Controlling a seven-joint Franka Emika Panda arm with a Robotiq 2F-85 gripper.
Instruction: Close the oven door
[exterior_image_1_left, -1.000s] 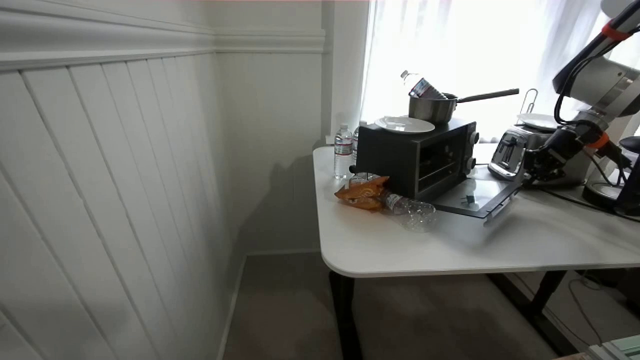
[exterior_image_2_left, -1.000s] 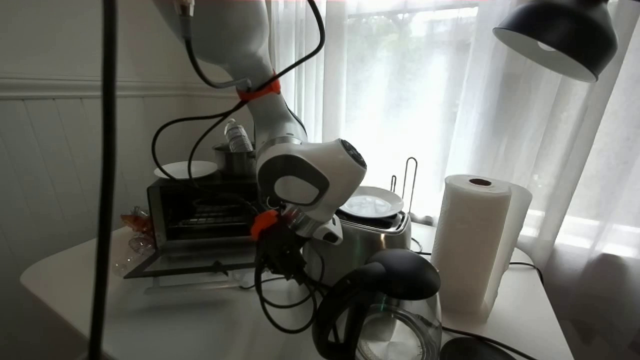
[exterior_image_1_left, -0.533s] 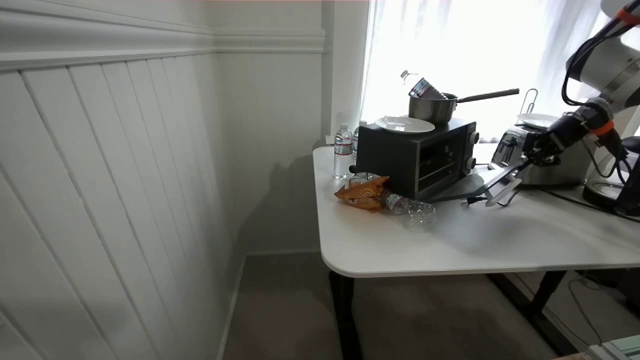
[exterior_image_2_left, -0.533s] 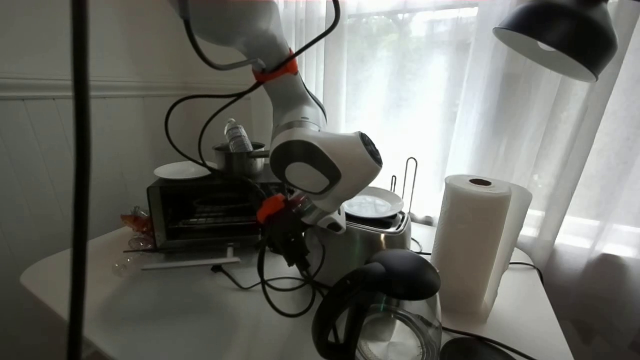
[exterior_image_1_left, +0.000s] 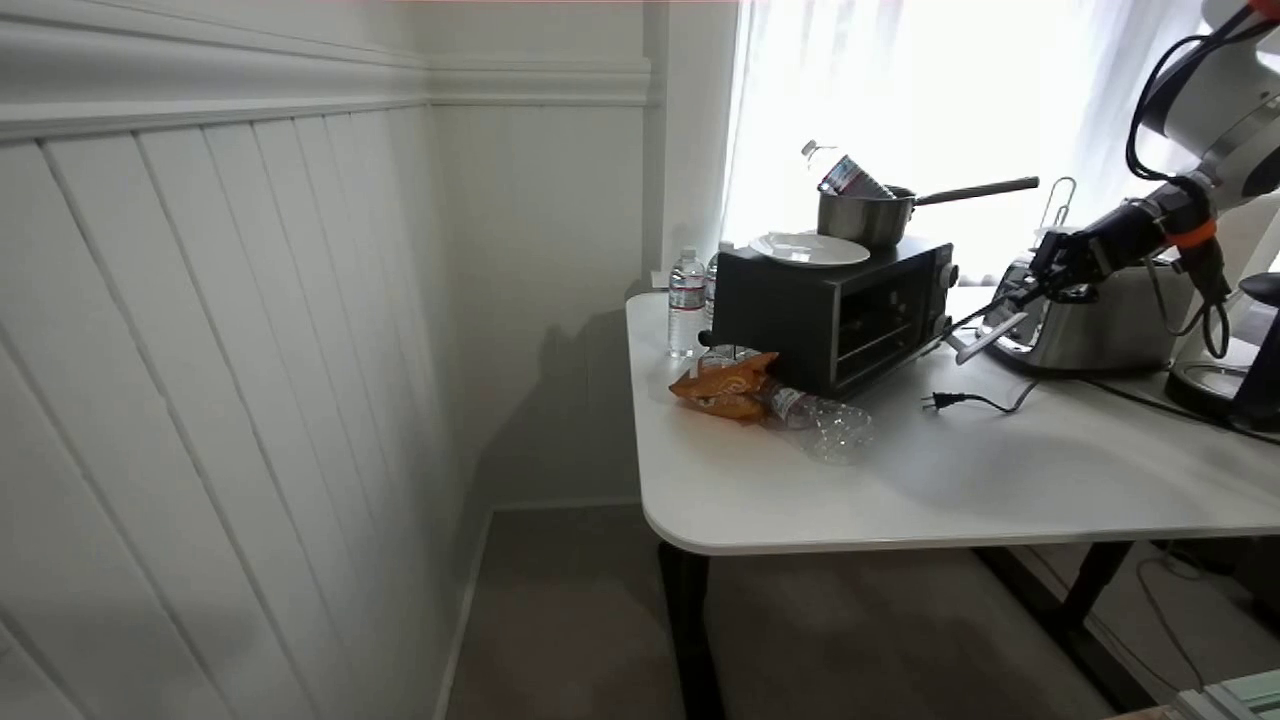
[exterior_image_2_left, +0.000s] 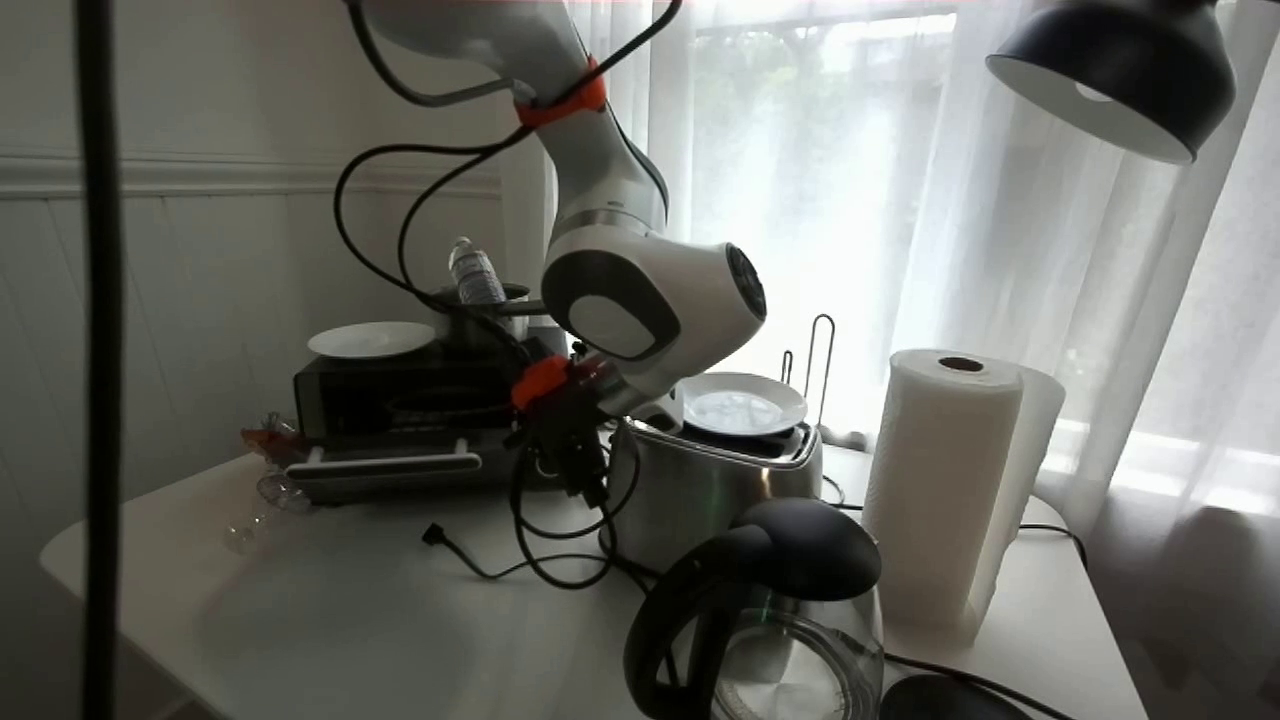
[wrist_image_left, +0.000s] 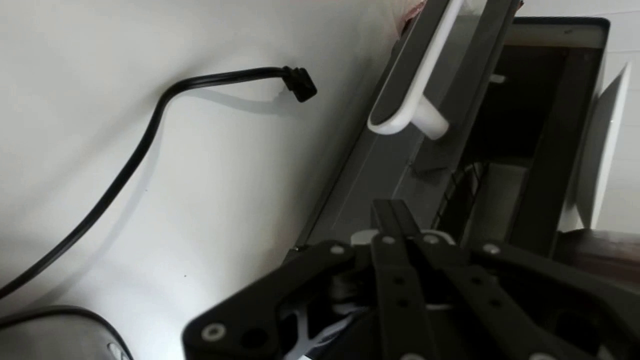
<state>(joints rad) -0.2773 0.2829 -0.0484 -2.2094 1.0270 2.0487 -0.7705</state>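
The dark glass-fronted oven door (exterior_image_1_left: 968, 322) is tilted up and still partly open, seen nearly edge-on in an exterior view. It also shows in an exterior view (exterior_image_2_left: 400, 447) with its pale bar handle (exterior_image_2_left: 385, 465), and in the wrist view (wrist_image_left: 465, 100). The black toaster oven (exterior_image_1_left: 775, 320) stands on the table. My gripper (wrist_image_left: 392, 205) is shut and empty, its fingertips together over the door in the wrist view. In an exterior view the gripper (exterior_image_1_left: 1018, 294) meets the door's upper edge beside the handle; exact contact is hard to see.
A silver toaster (exterior_image_2_left: 690, 490) stands right beside the gripper. A pot (exterior_image_1_left: 862, 218) with a bottle and a white plate (exterior_image_1_left: 810, 250) sit on the oven. A loose black plug (wrist_image_left: 300, 82) lies in front. A glass kettle (exterior_image_2_left: 780, 650) stands nearer. An orange bag (exterior_image_1_left: 725, 388) lies beside the oven.
The oven door has swung up from nearly flat to a steep tilt. My gripper has moved up with it. The plug cord now shows uncovered on the table.
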